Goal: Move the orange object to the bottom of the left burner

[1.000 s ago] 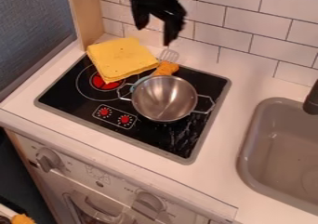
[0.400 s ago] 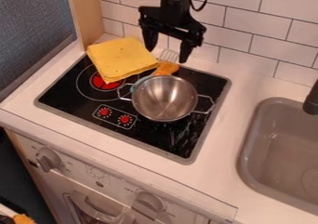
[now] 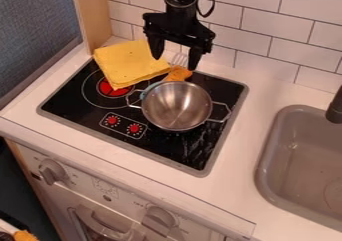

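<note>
The gripper (image 3: pixel 175 63) hangs at the back of the stove, open, its two fingers wide apart and pointing down. Below and between them lies the orange object (image 3: pixel 178 74), just behind the metal pot; its lower part is hidden by the pot, and whether the fingers touch it I cannot tell. The left burner (image 3: pixel 110 88) shows a red centre, and a yellow folded cloth (image 3: pixel 130 64) covers its back part.
A steel pot (image 3: pixel 177 106) with two side handles stands right of the left burner. Metal spatula tines (image 3: pixel 179 59) show behind the orange object. The tiled wall (image 3: pixel 267 45) rises behind the counter, and a grey sink (image 3: pixel 304 160) is at right.
The gripper came down from the top edge, showing more of the arm, and then shifted slightly left and lower over the orange object. The pot, cloth and orange object have not moved.
</note>
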`<action>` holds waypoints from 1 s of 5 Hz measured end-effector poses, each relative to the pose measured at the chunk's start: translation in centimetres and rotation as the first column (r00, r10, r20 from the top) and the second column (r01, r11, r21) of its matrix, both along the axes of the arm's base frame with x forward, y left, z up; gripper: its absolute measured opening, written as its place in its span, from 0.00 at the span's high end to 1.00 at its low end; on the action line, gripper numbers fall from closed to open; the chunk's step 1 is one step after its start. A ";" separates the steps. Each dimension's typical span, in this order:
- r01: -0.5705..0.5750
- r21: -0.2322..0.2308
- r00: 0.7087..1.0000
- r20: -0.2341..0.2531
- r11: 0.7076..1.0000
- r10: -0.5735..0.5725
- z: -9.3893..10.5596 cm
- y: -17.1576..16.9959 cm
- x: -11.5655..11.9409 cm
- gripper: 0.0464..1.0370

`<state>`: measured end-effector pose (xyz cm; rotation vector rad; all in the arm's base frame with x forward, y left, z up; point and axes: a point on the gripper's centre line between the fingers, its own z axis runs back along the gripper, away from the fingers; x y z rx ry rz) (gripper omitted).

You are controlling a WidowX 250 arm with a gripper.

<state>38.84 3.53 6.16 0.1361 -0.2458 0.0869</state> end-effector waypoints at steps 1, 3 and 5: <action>-0.007 0.004 0.998 -0.064 1.000 0.007 -2.2 0.0 -0.4 0.04; 0.013 0.004 0.995 -0.103 1.000 -0.013 -4.3 0.1 0.4 0.09; 0.013 0.012 0.994 -0.112 1.000 -0.012 -4.6 -0.6 0.7 0.60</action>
